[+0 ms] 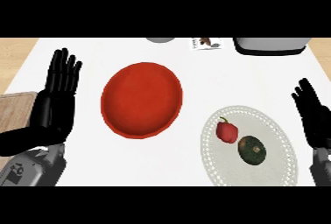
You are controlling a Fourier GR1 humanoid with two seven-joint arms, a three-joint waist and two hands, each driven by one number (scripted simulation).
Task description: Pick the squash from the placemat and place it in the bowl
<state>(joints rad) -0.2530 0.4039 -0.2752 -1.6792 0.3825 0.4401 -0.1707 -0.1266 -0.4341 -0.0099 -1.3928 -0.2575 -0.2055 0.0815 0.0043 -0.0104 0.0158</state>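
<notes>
Head view: the dark green squash (251,150) lies on the white placemat (275,131) at the lower right of the frame, just beside a red pepper (227,131). The red bowl (142,99) sits centre left on the bench (258,74), apart from the placemat. The left robot hand (57,98) at the left edge and the right robot hand (314,118) at the right edge both rest open, fingers straight.
</notes>
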